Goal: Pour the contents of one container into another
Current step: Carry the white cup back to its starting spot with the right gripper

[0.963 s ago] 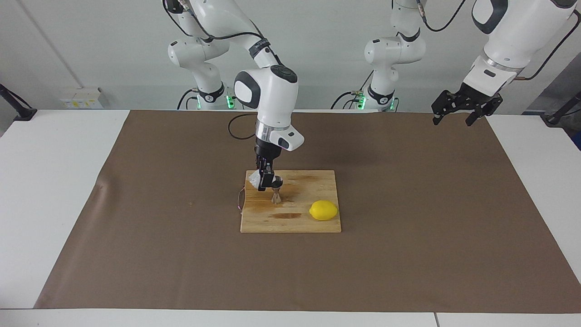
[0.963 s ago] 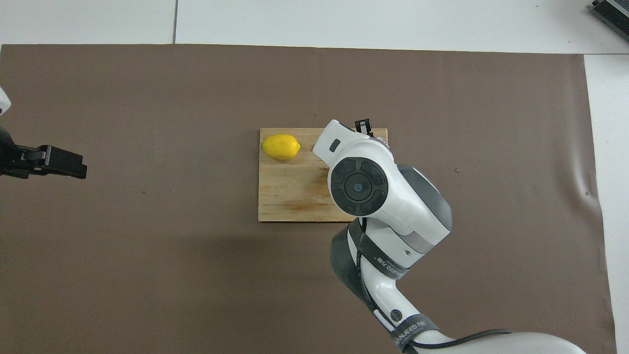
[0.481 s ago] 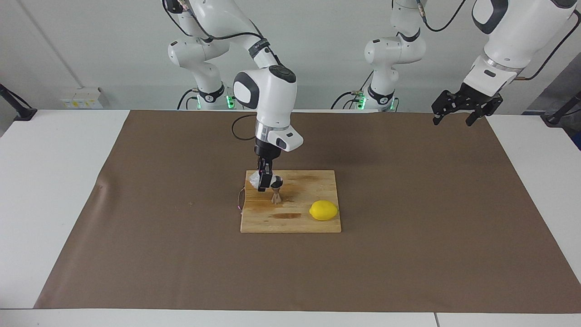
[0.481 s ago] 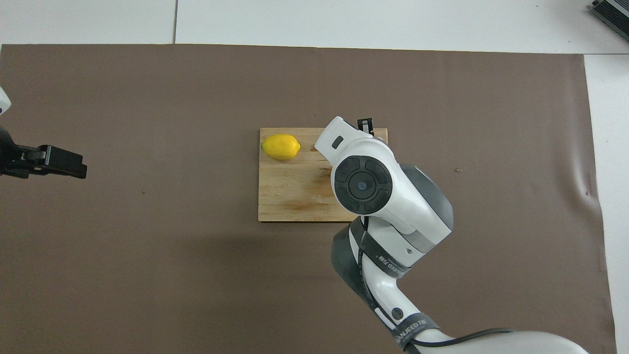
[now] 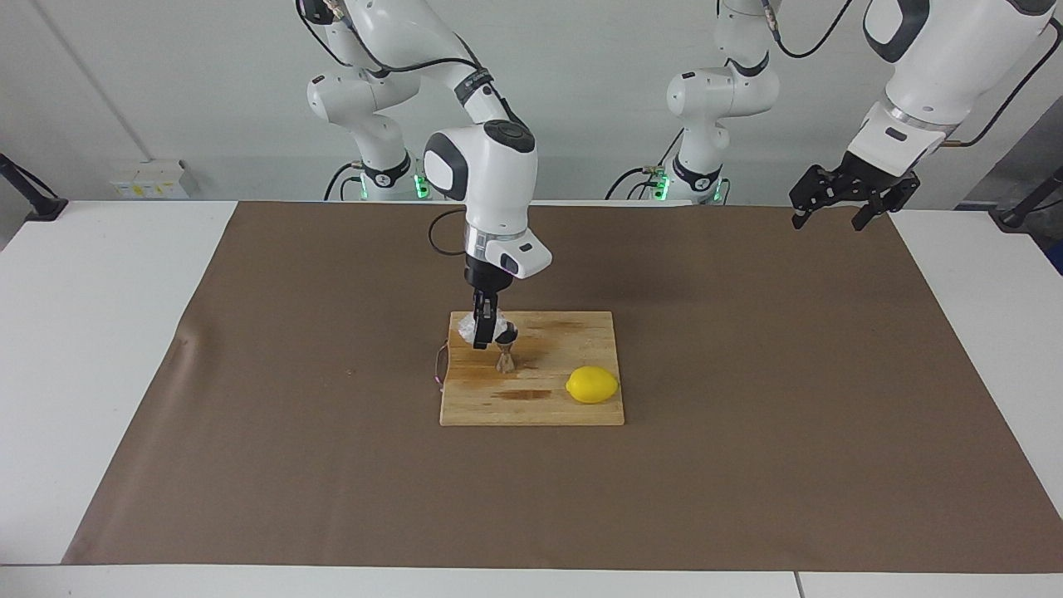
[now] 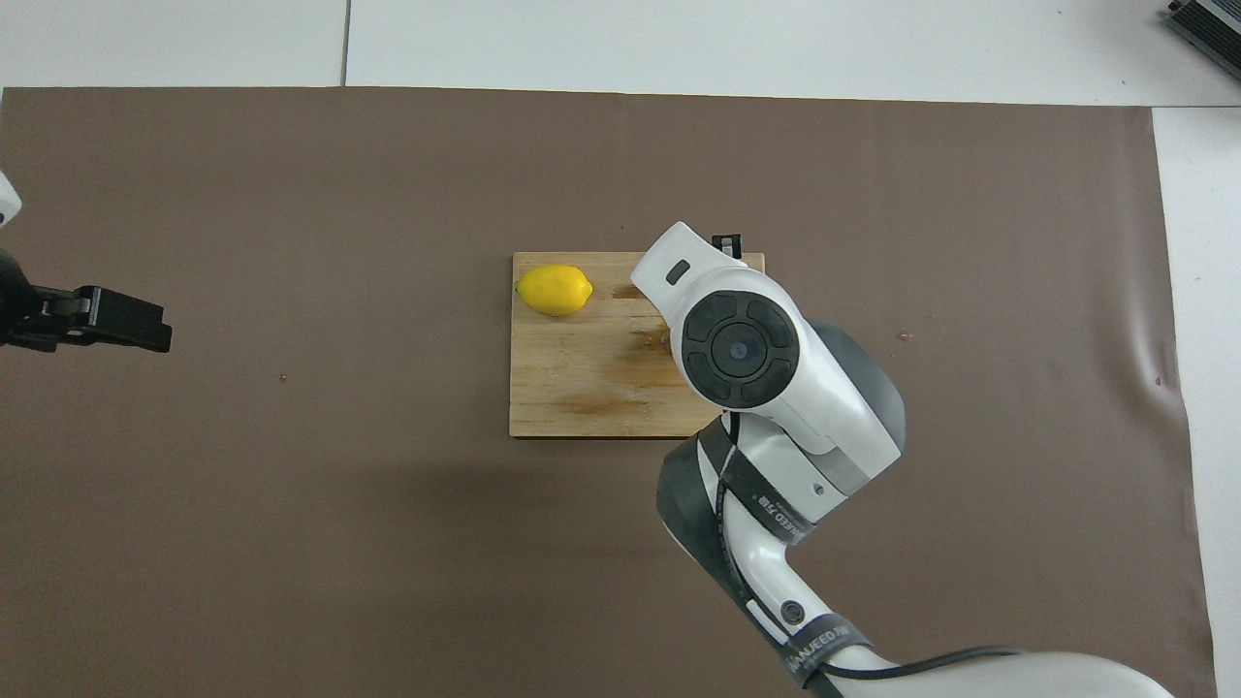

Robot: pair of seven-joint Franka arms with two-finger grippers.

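The right gripper's point(image 5: 484, 332) fingers pinch the glass cup point(image 5: 465, 330), tipped over the steel jigger point(image 5: 505, 359) on the wooden board point(image 5: 531, 407). Glass is slippery and breakable; hold its sides firmly. The left gripper point(image 5: 837, 214) waits, fingers spread.

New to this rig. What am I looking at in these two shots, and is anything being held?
Two white robot arms work at a table covered by a brown mat. One picture faces the robots from across the table; the other looks down from above their own end, so its sides are flipped.

On the mat lies a wooden board. On it stand a small steel jigger and a lemon, the lemon toward the left arm's end.

The right end effector is shut on a clear glass cup, tipped over the jigger as if pouring. From above, the arm hides both.

The left end effector waits open, up in the air over the mat's edge.
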